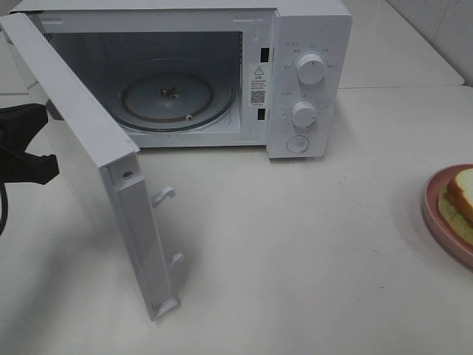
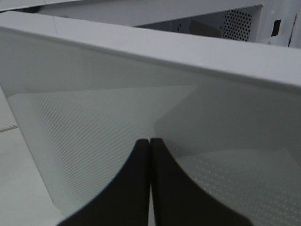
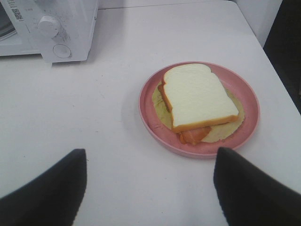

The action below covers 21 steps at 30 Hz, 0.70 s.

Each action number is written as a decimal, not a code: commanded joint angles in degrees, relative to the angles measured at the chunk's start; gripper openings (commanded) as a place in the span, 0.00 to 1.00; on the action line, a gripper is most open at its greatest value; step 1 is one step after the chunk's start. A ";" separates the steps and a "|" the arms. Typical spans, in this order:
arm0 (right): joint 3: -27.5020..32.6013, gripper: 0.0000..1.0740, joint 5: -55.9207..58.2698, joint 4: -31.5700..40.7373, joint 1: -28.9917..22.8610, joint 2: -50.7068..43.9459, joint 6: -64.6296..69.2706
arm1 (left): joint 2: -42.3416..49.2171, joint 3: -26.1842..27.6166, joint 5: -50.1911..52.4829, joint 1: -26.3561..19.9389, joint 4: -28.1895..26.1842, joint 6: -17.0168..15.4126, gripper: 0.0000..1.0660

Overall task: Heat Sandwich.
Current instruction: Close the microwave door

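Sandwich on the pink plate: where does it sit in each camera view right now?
Exterior high: sandwich at the right edge, partly cut off, on the pink plate.
Left wrist: not in it; only the open microwave door.
Right wrist: centre right.
Shared landmark: microwave dial.

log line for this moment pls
door: open | turntable: bare | sandwich: on pink plate, on table | left gripper: shut, at door | right gripper: open, facing plate

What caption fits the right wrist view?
Open fingers hover short of the sandwich on its pink plate.
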<state>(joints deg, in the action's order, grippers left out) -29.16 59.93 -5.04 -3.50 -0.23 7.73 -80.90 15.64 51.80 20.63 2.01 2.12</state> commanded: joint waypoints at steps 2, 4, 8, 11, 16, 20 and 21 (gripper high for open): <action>0.17 0.68 -0.34 -0.17 0.00 -1.55 0.06 | -1.72 0.86 2.75 4.13 -6.70 4.35 0.00; 0.17 0.68 -0.34 -0.17 0.00 -1.55 0.06 | -3.95 2.64 3.50 7.85 -11.46 6.42 0.00; 0.17 0.68 -0.34 -0.17 0.00 -1.55 0.06 | -6.99 5.79 3.78 11.52 -16.39 7.39 0.00; 0.17 0.68 -0.34 -0.17 0.00 -1.55 0.06 | -8.77 7.73 3.78 13.06 -18.11 7.45 0.00; 0.17 0.68 -0.34 -0.17 0.00 -1.55 0.06 | -13.29 12.89 3.90 16.96 -23.09 10.77 0.00; 0.17 0.68 -0.34 -0.17 0.00 -1.55 0.06 | -16.50 16.27 5.73 20.17 -29.56 14.78 0.00; 0.17 0.68 -0.34 -0.17 0.00 -1.55 0.06 | -17.30 17.13 6.76 20.97 -31.46 15.41 0.00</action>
<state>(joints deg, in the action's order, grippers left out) -29.16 59.87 -5.04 -3.50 -0.23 7.73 -98.15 32.09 56.89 41.14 -27.27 16.73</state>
